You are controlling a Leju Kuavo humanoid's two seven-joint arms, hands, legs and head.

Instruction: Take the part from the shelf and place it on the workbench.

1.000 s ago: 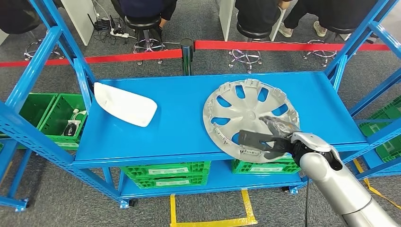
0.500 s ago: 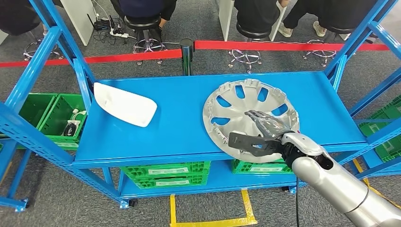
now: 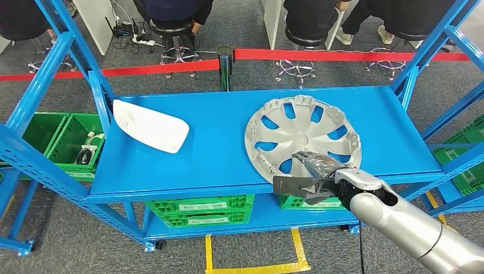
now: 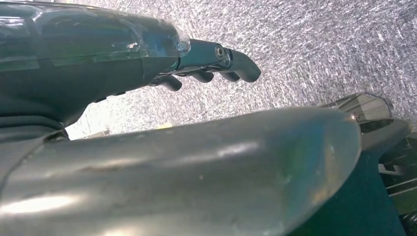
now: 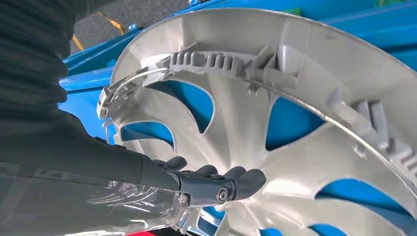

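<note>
On the left of the blue shelf (image 3: pixel 217 154) lies a white cover (image 3: pixel 149 125), flat and well apart from everything else; green crates (image 3: pixel 200 208) sit on the level below. Further right, the task's part, a silver hubcap (image 3: pixel 302 134), rests flat on the shelf top with its near rim at the front edge. The right hand (image 3: pixel 311 180) reaches over that near rim: its fingers (image 5: pixel 231 179) lie on the ribbed inner face of the hubcap, and the wrist camera's dark bracket juts out in front of the shelf edge; the hand looks open over the hubcap and not yet clamped on it. The left hand (image 4: pixel 206 64) hangs over grey carpet with its fingers open and nothing in them. The likely trouble is the grip: the hubcap is wide, thin and smooth, and a hold on one edge alone could let it tilt, swing down or slip free when lifted. The rim could also snag on the shelf's edge or knock a blue upright (image 3: pixel 425 54) on the way out.
</note>
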